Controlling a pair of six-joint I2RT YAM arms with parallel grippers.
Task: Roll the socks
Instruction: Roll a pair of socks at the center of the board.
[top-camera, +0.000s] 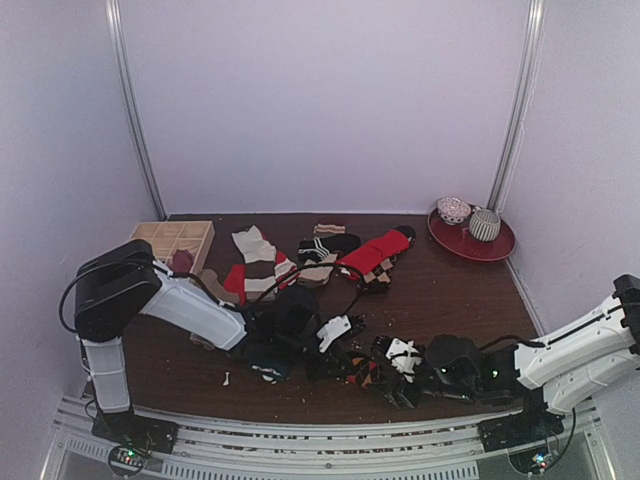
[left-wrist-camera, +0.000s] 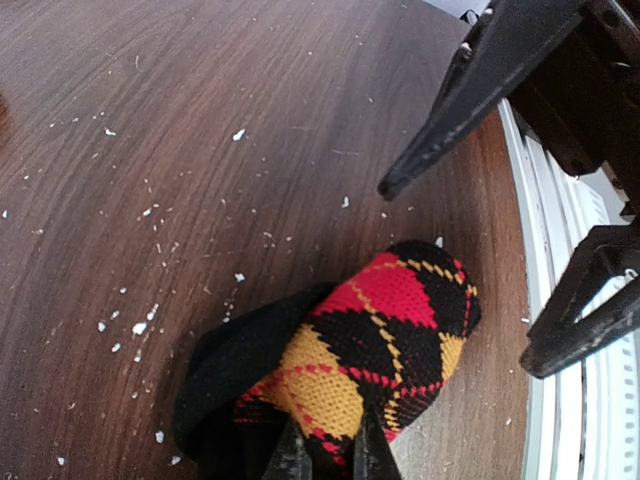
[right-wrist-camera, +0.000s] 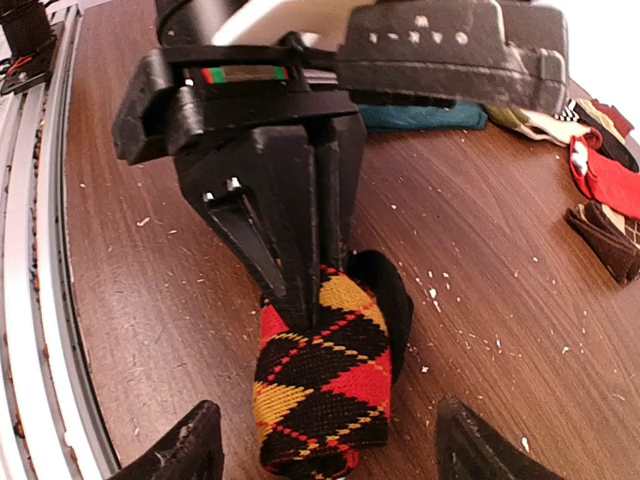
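Note:
A black sock with red and yellow argyle diamonds (left-wrist-camera: 380, 350) lies rolled into a short bundle on the brown table, near its front edge. My left gripper (left-wrist-camera: 330, 450) is shut on one end of the roll, its two fingers pinching the fabric. In the right wrist view the same roll (right-wrist-camera: 320, 390) sits between the spread fingers of my right gripper (right-wrist-camera: 325, 425), which is open and does not touch it. The left gripper (right-wrist-camera: 305, 290) comes down onto the roll's far end. From above, the roll (top-camera: 365, 372) shows between the left gripper (top-camera: 350, 358) and the right gripper (top-camera: 392, 375).
More socks (top-camera: 320, 255) lie scattered at the back middle, one of them red (top-camera: 372, 252). A dark teal sock (top-camera: 265, 360) lies under the left arm. A wooden compartment box (top-camera: 175, 240) stands back left, a red plate (top-camera: 495, 248) back right. A metal rail (right-wrist-camera: 40, 250) runs along the front edge.

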